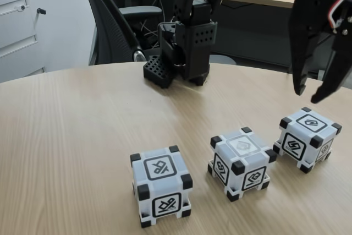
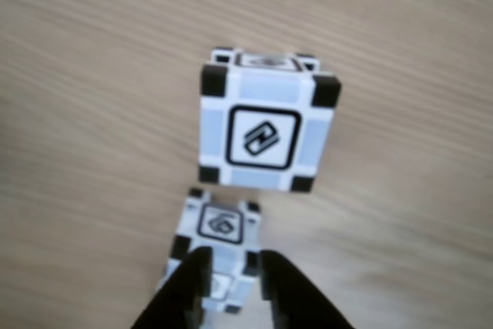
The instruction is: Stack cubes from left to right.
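You are at the approach: three cubes sit in a row on the desk (image 1: 66, 119), none stacked. The jaws (image 1: 312, 93) hang barely open and empty above the right cube (image 1: 307, 137), with the middle cube (image 1: 241, 162) and left cube (image 1: 161, 185) nearer. Next, lower squarely over one cube. The other view is blurred.

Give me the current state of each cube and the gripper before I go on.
Left cube: upright on the table, unstacked, apart from the others.
Middle cube: on the table, unstacked.
Right cube: on the table, unstacked, below the gripper.
Gripper: barely open, empty, hovering above the right cube.
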